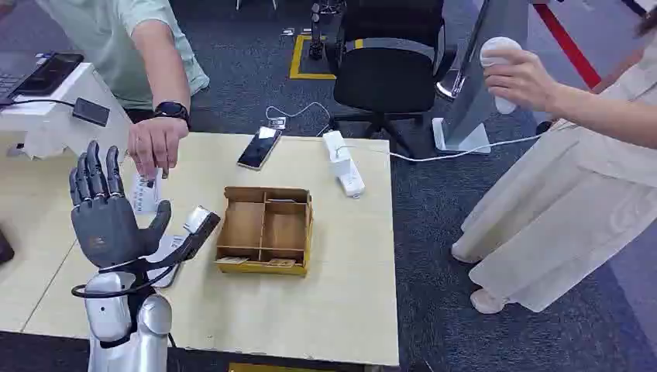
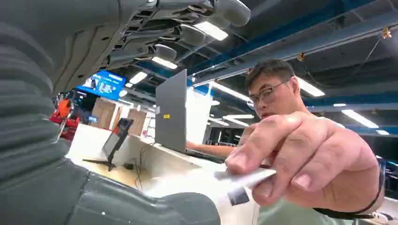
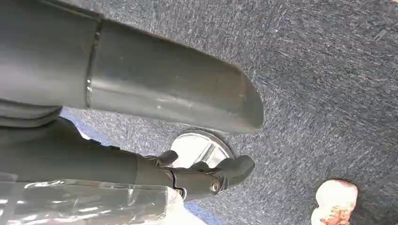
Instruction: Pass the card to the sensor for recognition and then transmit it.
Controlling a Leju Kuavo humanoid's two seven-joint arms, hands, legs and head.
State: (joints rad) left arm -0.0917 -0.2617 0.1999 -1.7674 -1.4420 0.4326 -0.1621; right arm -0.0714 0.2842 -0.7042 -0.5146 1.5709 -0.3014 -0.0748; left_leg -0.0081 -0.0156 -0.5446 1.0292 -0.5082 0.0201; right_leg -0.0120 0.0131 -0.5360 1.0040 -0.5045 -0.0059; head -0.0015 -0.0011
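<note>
Wooden table [image 1: 310, 310]: card [image 1: 146, 191] pinched in a person's hand [image 1: 155, 145], just beyond left hand [image 1: 104, 213] fingertips. Left hand upright, fingers spread, empty. Right hand [image 3: 141, 136] hangs over carpet, grip unclear.

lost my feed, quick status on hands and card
Left hand open, raised. Right hand hanging over floor, empty. Card in a person's hand, beside left hand. Nothing between.

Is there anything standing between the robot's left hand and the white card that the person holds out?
Nothing visible stands between them. The grey left hand is raised with its fingers apart, and the white card, pinched by the person's hand, hangs just beside its fingers.
</note>
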